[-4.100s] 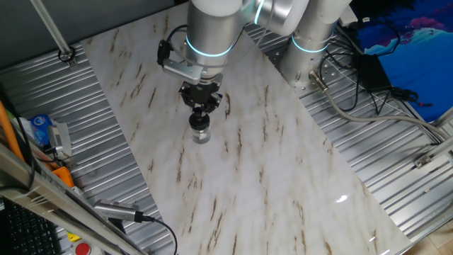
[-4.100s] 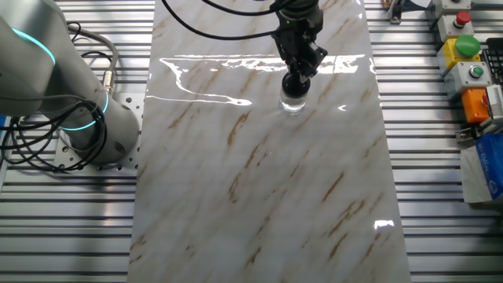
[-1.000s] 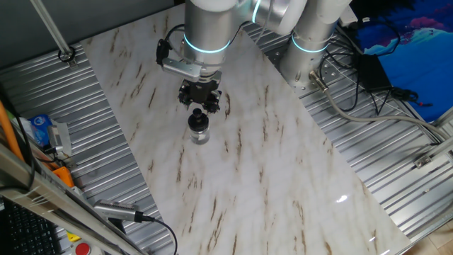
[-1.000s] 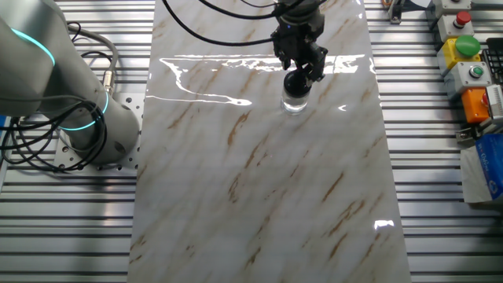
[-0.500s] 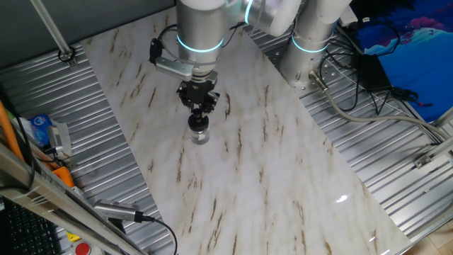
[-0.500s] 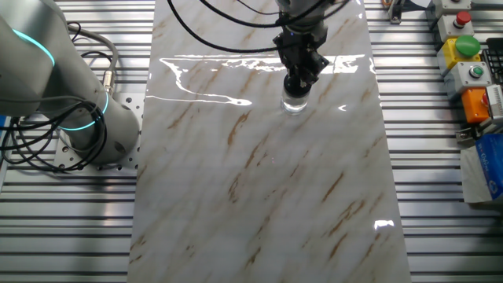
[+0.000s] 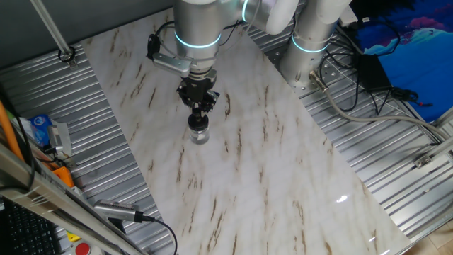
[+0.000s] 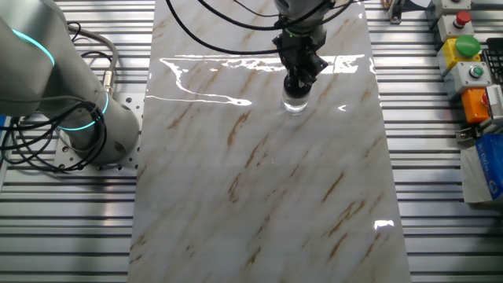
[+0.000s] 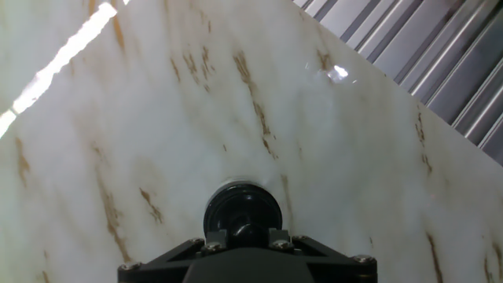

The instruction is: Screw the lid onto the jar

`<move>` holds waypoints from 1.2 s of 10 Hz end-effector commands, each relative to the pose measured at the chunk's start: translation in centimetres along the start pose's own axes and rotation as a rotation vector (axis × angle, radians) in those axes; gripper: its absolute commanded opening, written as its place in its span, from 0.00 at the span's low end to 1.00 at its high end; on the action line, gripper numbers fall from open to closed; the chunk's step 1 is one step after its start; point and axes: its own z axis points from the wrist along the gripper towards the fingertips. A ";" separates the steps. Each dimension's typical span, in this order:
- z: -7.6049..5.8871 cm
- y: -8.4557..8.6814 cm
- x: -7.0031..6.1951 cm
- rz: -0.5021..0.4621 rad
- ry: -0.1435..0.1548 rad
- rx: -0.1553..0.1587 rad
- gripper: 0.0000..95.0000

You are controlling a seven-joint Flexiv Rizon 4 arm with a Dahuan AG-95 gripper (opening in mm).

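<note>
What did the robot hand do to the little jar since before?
The gripper let go of the lid, then closed on it again. The jar stayed upright in the same spot on the table, lid still on top.

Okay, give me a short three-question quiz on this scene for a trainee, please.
1. True or false: the small round black lid sits on top of the small clear glass jar.
2. What does the jar stand on? A) ribbed metal B) marble-patterned tabletop C) blue cloth
3. Fill in: the two-finger gripper is directly ___ the jar.

Key: 1 true; 2 B; 3 above.
</note>
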 end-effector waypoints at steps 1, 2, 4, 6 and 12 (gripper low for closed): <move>0.1 0.0 0.0 0.009 0.018 0.005 0.00; 0.1 0.0 0.0 0.011 0.029 0.004 0.00; 0.1 0.0 0.0 0.014 0.045 0.007 0.00; 0.0 0.0 0.0 0.018 0.066 0.014 0.00; -0.2 0.1 -0.2 0.025 0.087 0.032 0.00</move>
